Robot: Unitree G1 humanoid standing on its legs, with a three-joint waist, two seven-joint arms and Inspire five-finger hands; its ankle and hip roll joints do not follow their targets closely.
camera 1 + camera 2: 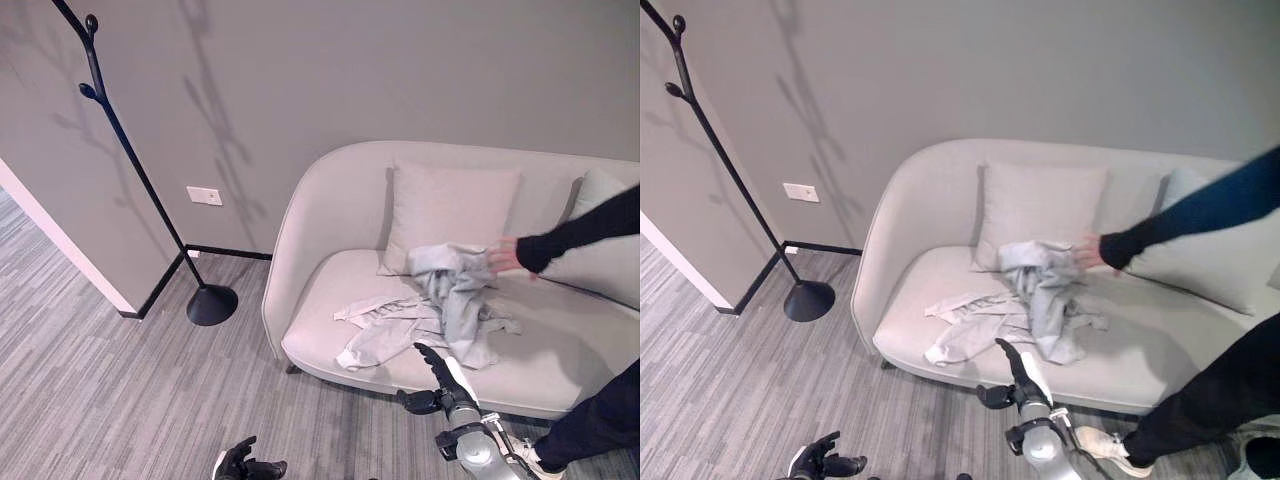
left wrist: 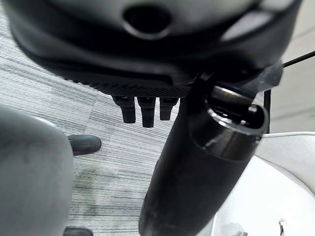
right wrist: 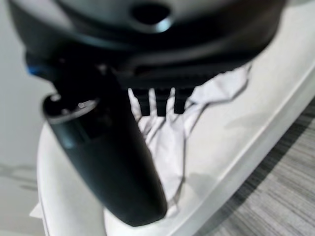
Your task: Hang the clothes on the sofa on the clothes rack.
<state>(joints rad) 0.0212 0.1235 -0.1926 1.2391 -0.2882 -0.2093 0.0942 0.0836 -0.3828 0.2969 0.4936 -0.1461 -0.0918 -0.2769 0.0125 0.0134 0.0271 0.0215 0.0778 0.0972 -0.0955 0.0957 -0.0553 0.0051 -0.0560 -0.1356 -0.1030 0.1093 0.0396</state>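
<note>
Reaching: right hand (image 1: 440,372) open, empty | clothes (image 1: 440,310) on sofa (image 1: 300,340) just ahead, nearer right | left hand (image 1: 245,463) low, loosely curled, empty

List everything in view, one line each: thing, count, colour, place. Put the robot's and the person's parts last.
sofa: one, light beige, against the grey wall.
clothes: one crumpled heap, pale grey, on the sofa seat, in front of the left cushion.
cushions: two, light beige, propped against the sofa back.
clothes rack: one, black, with a round base on the floor, left of the sofa.
wall socket: one, white, low on the wall between rack and sofa.
person's hand: one, dark sleeve, touching the clothes from the right.
right hand: dark, open, raised by the sofa's front edge, just short of the clothes.
left hand: dark, low over the floor, holding nothing.
</note>
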